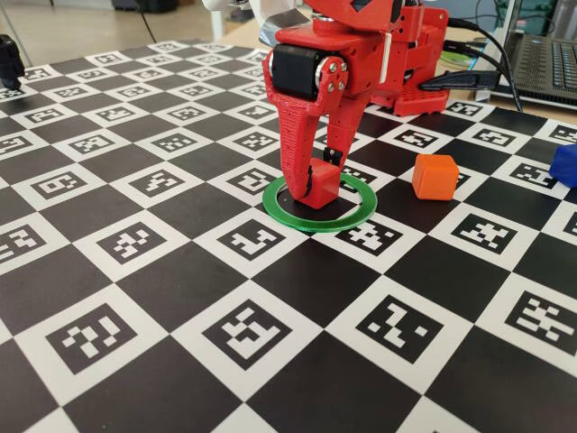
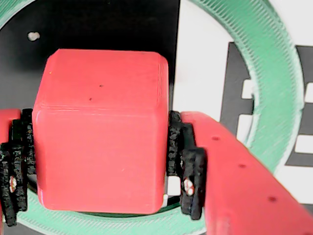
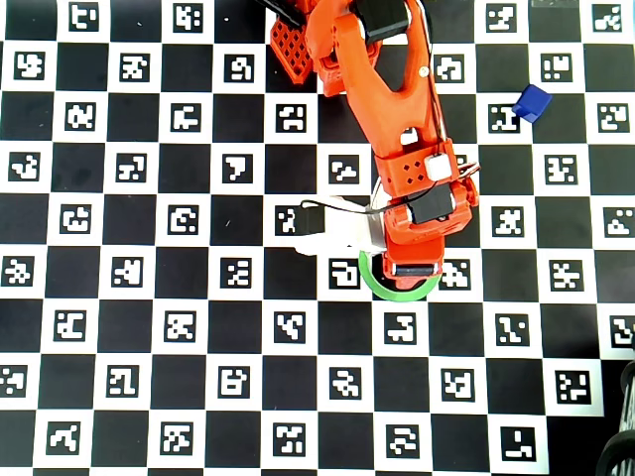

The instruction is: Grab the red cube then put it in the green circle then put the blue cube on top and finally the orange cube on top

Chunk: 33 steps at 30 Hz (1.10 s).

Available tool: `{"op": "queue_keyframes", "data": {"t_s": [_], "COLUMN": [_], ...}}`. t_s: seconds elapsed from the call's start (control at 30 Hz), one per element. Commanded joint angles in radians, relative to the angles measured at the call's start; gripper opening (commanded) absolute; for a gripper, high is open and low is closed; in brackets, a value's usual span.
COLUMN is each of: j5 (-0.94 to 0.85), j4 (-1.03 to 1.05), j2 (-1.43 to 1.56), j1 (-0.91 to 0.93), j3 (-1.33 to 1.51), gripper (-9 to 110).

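In the fixed view, the gripper (image 1: 317,185) squeezes the red cube (image 1: 321,185) inside the green circle (image 1: 317,219). To do this well, let go softly and lift straight up. Right of it wait the orange cube (image 1: 435,177), then the blue cube (image 1: 565,165).

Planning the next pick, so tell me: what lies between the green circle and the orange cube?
Nothing: in the fixed view only bare checkerboard separates the green circle from the orange cube. The gripper holds the red cube inside the ring.
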Motion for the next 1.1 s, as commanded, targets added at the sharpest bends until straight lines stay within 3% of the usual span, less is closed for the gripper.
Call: {"op": "queue_keyframes", "data": {"t_s": [0.0, 0.3, 0.57, 0.97, 1.07], "j5": [0.011, 0.029, 0.014, 0.035, 0.11], "j4": [0.003, 0.132, 0.36, 0.525, 0.561], "j2": [0.032, 0.091, 0.25, 0.43, 0.449], "j1": [0.008, 0.009, 0.0, -0.077, -0.127], "j3": [-0.003, -0.066, -0.206, -0.219, -0.21], "gripper": [25, 35, 37, 37, 37]}}
